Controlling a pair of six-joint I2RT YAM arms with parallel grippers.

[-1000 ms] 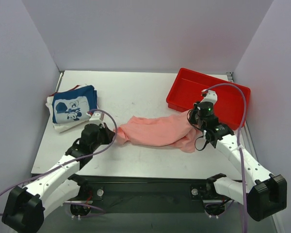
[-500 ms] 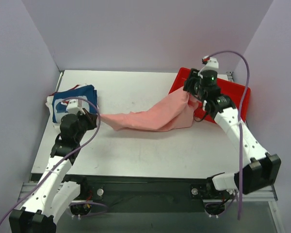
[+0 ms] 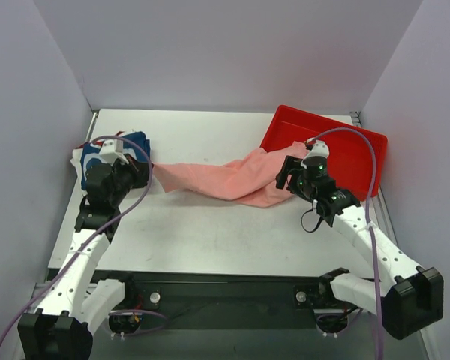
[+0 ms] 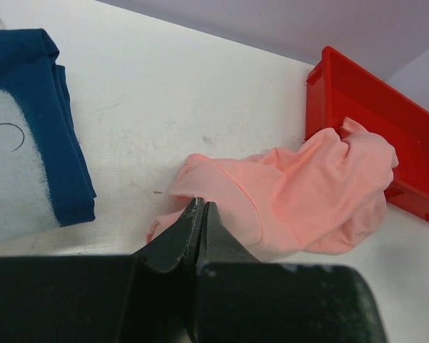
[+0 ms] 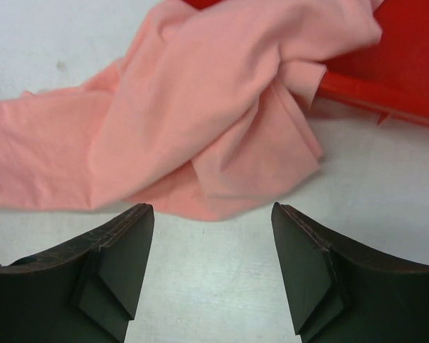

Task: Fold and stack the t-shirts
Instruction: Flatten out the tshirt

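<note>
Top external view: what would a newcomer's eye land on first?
The salmon-pink cloth t-shirt, strung out across the middle of the white table, its right end draped over the rim of the red plastic tray. Its left end is pinched in the shut left gripper, beside the folded navy blue t-shirt. The right gripper hangs open just short of the bunched right end, holding nothing.
</note>
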